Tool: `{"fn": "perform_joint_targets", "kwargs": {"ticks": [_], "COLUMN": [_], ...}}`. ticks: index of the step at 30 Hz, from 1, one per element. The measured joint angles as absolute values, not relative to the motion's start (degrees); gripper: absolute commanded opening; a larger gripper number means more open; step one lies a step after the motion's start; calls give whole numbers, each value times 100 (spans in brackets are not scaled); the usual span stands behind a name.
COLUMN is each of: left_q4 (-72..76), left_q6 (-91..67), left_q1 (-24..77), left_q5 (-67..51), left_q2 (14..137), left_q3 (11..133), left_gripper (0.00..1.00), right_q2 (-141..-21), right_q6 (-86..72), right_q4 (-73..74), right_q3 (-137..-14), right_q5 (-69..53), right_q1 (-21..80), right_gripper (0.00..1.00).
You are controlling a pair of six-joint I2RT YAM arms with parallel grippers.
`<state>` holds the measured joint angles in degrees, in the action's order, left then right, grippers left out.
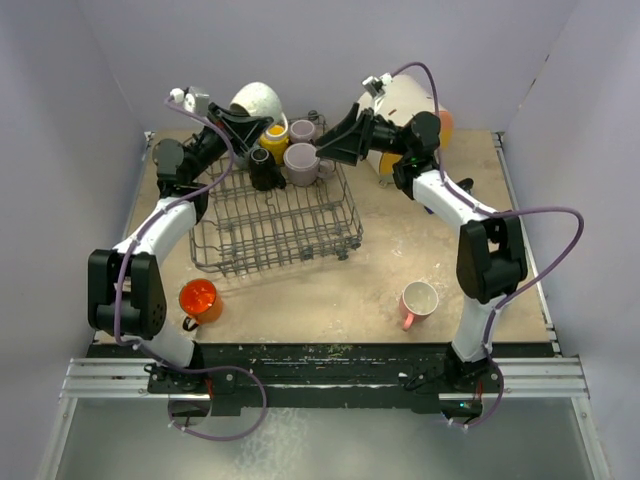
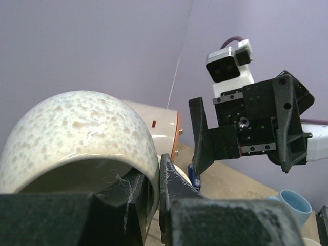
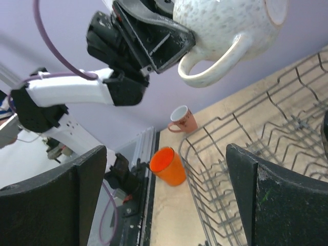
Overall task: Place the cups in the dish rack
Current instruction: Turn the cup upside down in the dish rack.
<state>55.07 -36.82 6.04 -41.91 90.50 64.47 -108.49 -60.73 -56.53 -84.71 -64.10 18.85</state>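
My left gripper point(image 1: 243, 117) is shut on a white speckled cup point(image 1: 258, 100), held in the air over the back left corner of the dish rack point(image 1: 275, 215). In the left wrist view one finger is inside the white cup point(image 2: 77, 128) and the other outside its wall. My right gripper point(image 1: 335, 140) stands open just right of it, above the rack's back edge, with nothing between its fingers point(image 3: 277, 200). In the rack stand a yellow cup point(image 1: 274, 135), two mauve cups point(image 1: 300, 160) and a black cup point(image 1: 264, 172). An orange cup point(image 1: 198, 298) and a pink cup point(image 1: 418, 300) stand on the table.
A big white cylinder with orange fronts point(image 1: 410, 110) lies at the back right, behind my right arm. A light blue cup point(image 2: 292, 202) shows at the lower right of the left wrist view. Purple walls close in the table on three sides.
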Motion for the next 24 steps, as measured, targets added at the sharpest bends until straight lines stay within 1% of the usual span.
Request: {"fn": "perform_joint_targets", "kwargs": {"ticks": [8,16,21,24], "left_q4": [6709,7216,7290,7273], "left_q6": [-4458,-4755,-4766,-4755], "left_q1": [668,886,1026,1061], "left_q5": [-4460,-4954,-5190,-5312], "left_q2": [9480,9754,9885,9931], "left_q3": [7094,7481,7540,7544], "left_gripper": [0,0,0,0], "right_q2": [-11045,-11225,-11227,-11227], "right_q6": [-6910,-7566,-7852,-7961], "right_q4": [-6080,-6344,-6420,-6407], "right_q3": [-8954,-9087,-9129,-9129], "right_q5": [-6053,-5725,-5457,-5339], "right_q1": [2049,2191,2272,2320], "right_gripper": [100,100,90,82]}}
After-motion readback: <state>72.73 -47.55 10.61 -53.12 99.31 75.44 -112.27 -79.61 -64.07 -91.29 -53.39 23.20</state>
